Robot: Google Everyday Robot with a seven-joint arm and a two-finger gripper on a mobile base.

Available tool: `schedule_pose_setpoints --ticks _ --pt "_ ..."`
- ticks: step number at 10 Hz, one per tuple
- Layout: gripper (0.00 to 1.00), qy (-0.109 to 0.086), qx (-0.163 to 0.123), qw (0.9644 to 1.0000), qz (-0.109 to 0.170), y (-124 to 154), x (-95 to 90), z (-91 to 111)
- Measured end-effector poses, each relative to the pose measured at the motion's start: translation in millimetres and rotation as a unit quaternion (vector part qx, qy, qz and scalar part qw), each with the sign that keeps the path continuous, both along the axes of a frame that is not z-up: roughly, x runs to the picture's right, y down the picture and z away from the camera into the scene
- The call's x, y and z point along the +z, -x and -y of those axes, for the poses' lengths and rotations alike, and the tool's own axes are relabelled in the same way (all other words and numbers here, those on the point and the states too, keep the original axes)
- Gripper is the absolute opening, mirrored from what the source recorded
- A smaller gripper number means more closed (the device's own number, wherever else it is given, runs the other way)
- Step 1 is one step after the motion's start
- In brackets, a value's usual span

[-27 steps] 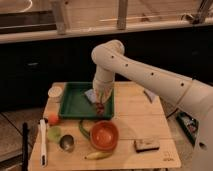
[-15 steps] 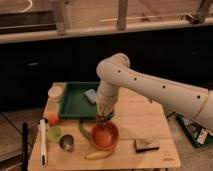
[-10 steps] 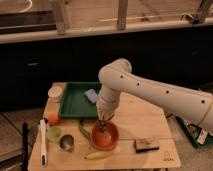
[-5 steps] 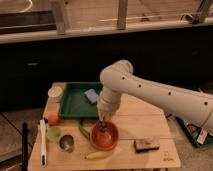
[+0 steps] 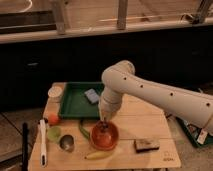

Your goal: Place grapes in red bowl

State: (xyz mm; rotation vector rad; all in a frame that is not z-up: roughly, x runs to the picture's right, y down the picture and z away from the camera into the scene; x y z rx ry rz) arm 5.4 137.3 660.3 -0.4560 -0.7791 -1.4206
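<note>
End effector (image 5: 103,123) sits low over the red bowl (image 5: 113,143), tip inside the rim. Can't tell its opening state. Grapes (image 5: 103,132) show as a dark lump right under the tip, inside the bowl; held or resting, can't tell. Banana (image 5: 100,155) is just in front of the bowl, metal cup (image 5: 66,143) to its left, green tray (image 5: 74,104) behind, all on the table (image 5: 142,120).
</note>
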Motion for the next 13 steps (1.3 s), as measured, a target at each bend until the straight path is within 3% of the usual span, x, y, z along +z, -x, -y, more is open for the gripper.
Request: schedule_pose_setpoints --ticks 6,7,13 --pt "0.75 0.006 -0.001 1.0000 -0.005 -2.3 -0.4 -1.7" --pt "0.80 0.007 -0.001 1.0000 -0.005 -2.6 -0.6 -2.0" --pt "0.80 0.012 -0.001 0.9999 -0.004 -4.1 2.4 -1.9"
